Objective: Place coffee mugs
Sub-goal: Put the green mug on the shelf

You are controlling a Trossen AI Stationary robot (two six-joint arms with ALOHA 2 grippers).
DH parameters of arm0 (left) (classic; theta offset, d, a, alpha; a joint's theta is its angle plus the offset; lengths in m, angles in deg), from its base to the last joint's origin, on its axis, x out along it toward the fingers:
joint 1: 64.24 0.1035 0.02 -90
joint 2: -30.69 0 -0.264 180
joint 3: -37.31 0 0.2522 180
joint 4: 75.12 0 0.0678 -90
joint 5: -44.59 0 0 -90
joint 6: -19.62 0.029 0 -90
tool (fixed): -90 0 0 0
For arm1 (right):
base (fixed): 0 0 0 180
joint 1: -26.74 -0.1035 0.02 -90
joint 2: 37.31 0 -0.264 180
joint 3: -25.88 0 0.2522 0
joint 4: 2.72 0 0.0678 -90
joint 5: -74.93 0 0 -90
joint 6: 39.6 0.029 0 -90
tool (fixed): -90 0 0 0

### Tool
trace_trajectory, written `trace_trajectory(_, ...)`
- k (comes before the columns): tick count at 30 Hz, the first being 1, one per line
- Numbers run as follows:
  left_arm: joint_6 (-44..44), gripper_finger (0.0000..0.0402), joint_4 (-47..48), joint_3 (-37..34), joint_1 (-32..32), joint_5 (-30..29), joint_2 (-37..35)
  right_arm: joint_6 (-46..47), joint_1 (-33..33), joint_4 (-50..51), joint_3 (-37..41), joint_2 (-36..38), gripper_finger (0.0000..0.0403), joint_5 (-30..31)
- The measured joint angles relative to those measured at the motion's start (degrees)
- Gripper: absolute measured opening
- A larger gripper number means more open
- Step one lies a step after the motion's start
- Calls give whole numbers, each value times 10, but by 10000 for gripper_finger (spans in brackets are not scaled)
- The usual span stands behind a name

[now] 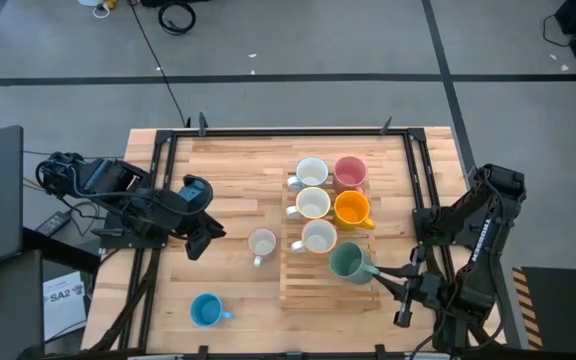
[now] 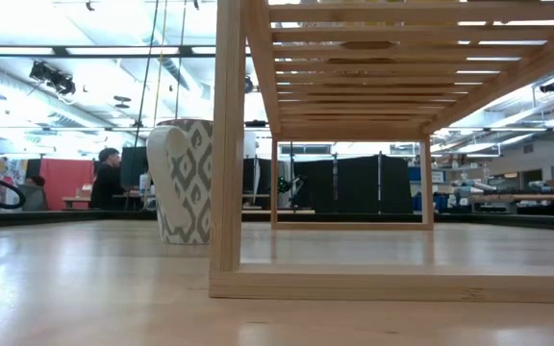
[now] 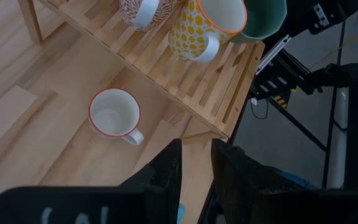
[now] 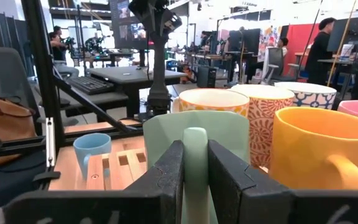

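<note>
While your right gripper (image 1: 380,272) hung over the near right corner of the slatted wooden rack (image 1: 303,290), its two fingers were clamped on the handle of the green mug (image 1: 348,263); the right wrist view showed that pale handle pinched squarely between the dark pads. You had that mug at the rack's near right end, though from above I could not tell whether its base was resting on the slats or just clear of them.

Five more mugs stood on the rack: a white one (image 1: 312,172) and the pink mug (image 1: 350,172) at the far end, a cream mug (image 1: 313,204) and the orange mug (image 1: 352,209) in the next row, and another white mug (image 1: 319,237) just beside the green one.

Your left gripper (image 1: 204,238) hovered over the wooden table (image 1: 228,160), left of the rack, holding nothing; its fingers stood slightly apart with a narrow gap between them. A white mug with a red rim (image 1: 262,243) sat on the table between that gripper and the rack. You also had the blue mug (image 1: 206,310) on the table, near the front edge and well apart from the rest.
</note>
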Motion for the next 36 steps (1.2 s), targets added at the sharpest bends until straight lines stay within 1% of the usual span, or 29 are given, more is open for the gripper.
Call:
trace_trajectory(6,0,91,0,0,0,0,0,-10,-3,0,0,0,62,-3)
trace_trajectory(21,0,91,-17,0,0,0,0,-10,-13,0,-2,2,68,-63)
trace_trajectory(29,0,91,-17,0,0,0,0,9,-16,0,1,0,75,-174)
trace_trajectory(36,0,91,-17,0,0,0,0,5,-7,0,0,0,74,-179)
